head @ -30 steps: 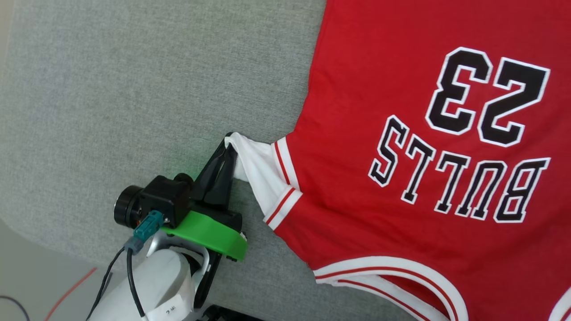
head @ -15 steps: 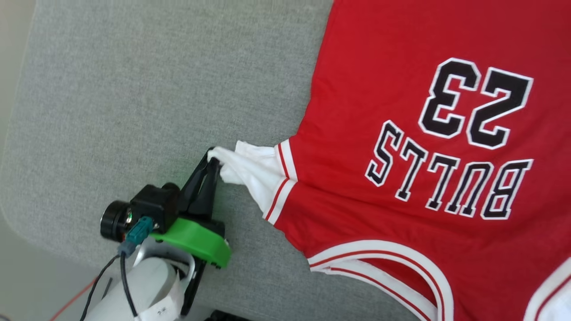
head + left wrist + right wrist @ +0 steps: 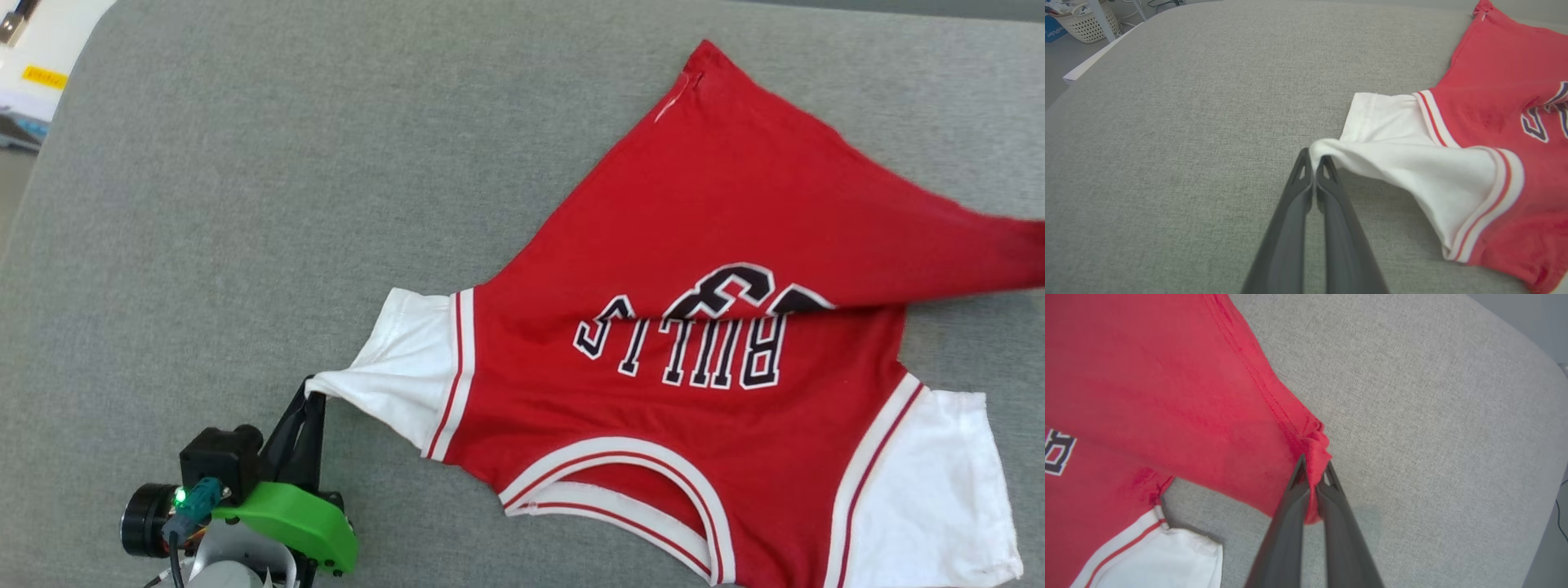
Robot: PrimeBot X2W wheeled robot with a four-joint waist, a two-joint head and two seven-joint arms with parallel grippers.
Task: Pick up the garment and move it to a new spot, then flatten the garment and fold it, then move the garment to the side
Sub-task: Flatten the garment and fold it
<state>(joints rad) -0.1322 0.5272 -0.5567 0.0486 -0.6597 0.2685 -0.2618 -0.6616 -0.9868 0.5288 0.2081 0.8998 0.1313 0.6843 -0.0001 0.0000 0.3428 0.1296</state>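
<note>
- Folding looked like the step in hand, with a fold already begun (my read, from the hem drawn over the number).
- Red jersey-style shirt (image 3: 571,408) with white short sleeves and black "BULLS" print lay on the grey woven fabric surface (image 3: 245,204), collar nearest the robot, and a loose red flap covered part of the number.
- Left gripper (image 3: 1314,159) had its jaws pinched fully together on the edge of the white left sleeve (image 3: 1396,159), which was drawn to a point and lifted slightly.
- Right gripper (image 3: 1312,465) had its jaws closed tight on a bunched red hem corner (image 3: 1312,443), and that side was raised and pulled across.
- Next move probably called for carrying the hem corner toward the robot, over the right-hand sleeve, then letting it go.
- Pale woven basket (image 3: 1086,22) sat off the surface, well apart (no obstacle).
</note>
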